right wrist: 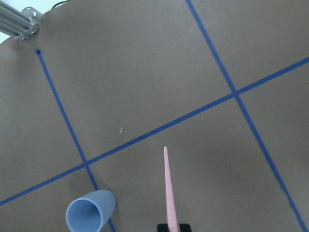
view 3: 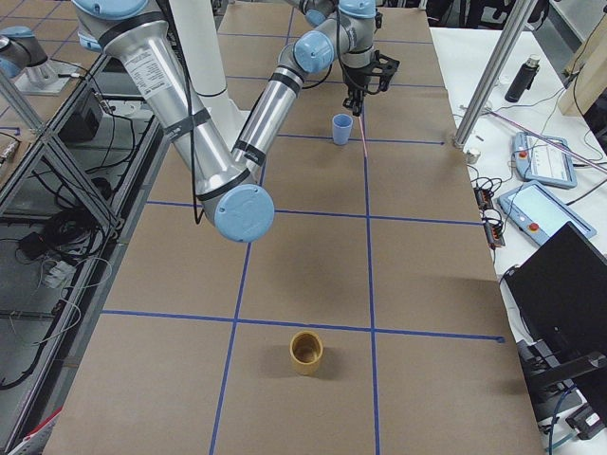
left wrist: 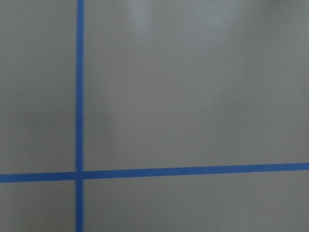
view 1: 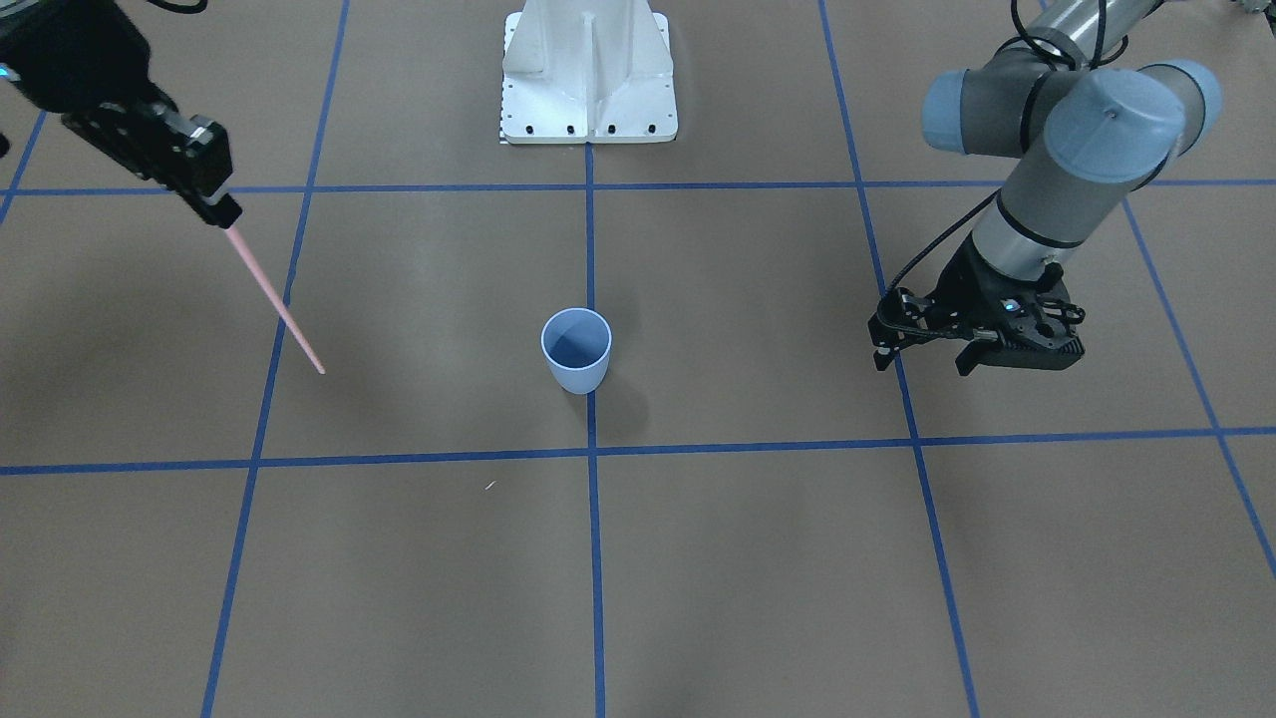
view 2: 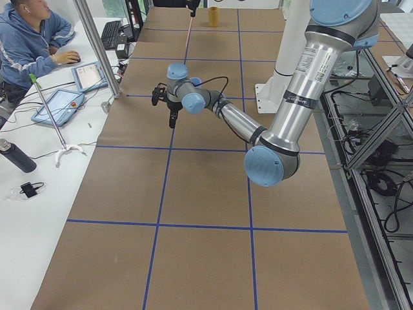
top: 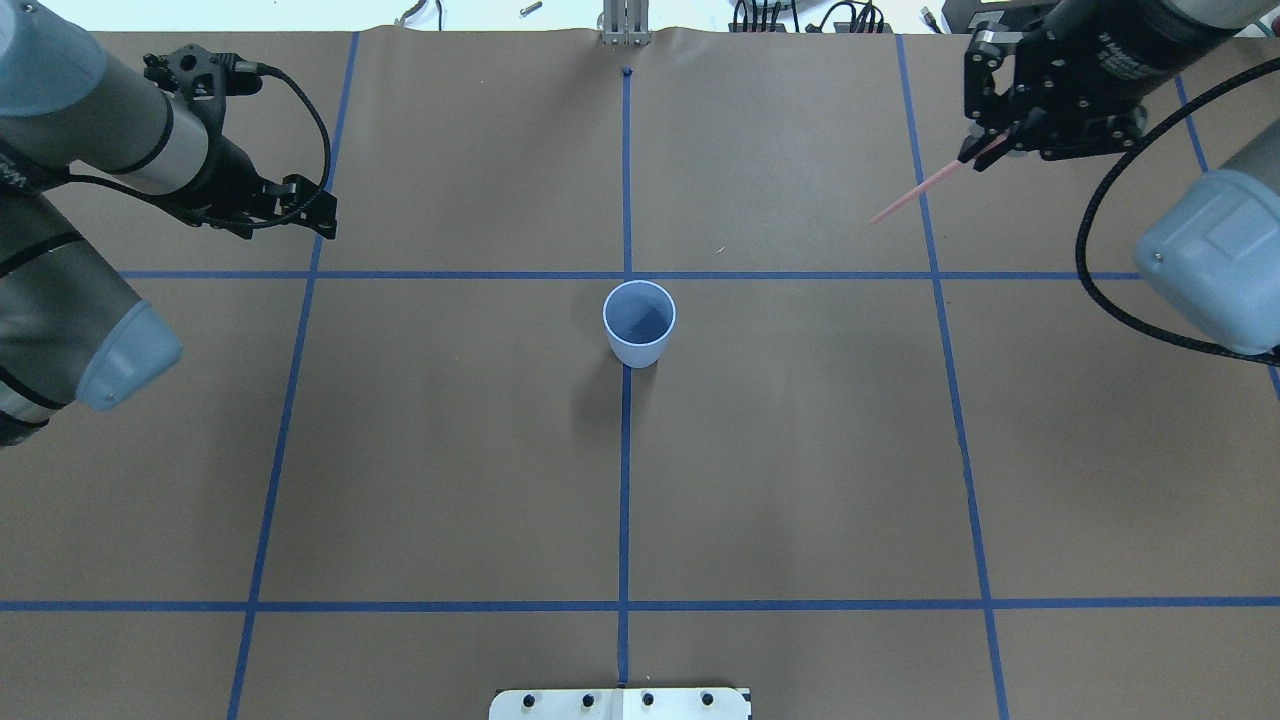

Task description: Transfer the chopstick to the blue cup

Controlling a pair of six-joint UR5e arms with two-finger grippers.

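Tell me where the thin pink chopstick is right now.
The thin pink chopstick hangs tilted from the right tool, upper right in the overhead view, apart from the light blue cup.

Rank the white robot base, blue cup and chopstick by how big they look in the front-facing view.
1. White base, by far.
2. Blue cup.
3. Chopstick: longer than the cup but very thin, and held up nearer the camera, so less sure.
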